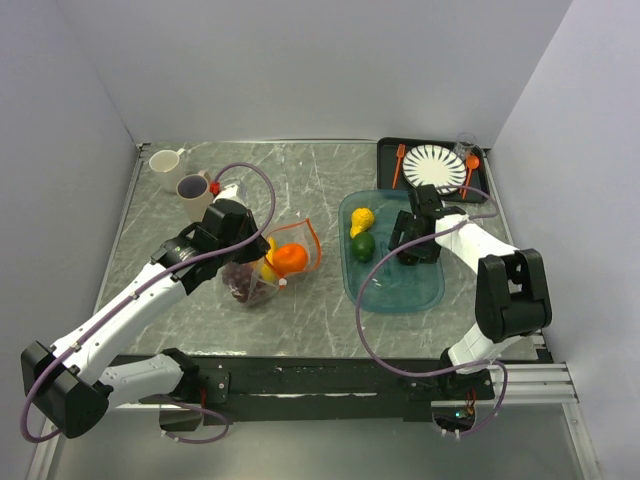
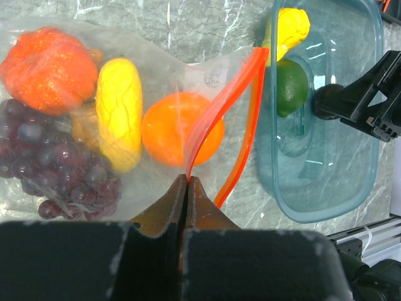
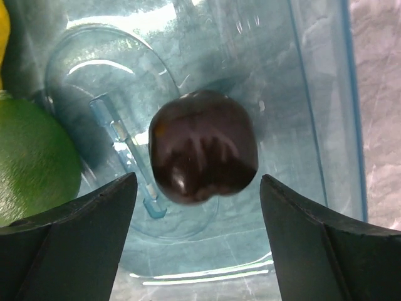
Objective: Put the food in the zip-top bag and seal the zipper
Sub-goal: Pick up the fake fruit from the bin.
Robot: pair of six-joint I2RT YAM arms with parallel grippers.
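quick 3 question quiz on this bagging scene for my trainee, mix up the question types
1. True or false: the left gripper is shut on the zip-top bag's zipper.
2. What sits between the right gripper's open jaws? A a dark round fruit; B a sponge; C nothing.
3. Fill in: the green fruit lies in the teal ___.
Key: 1 true; 2 A; 3 tray.
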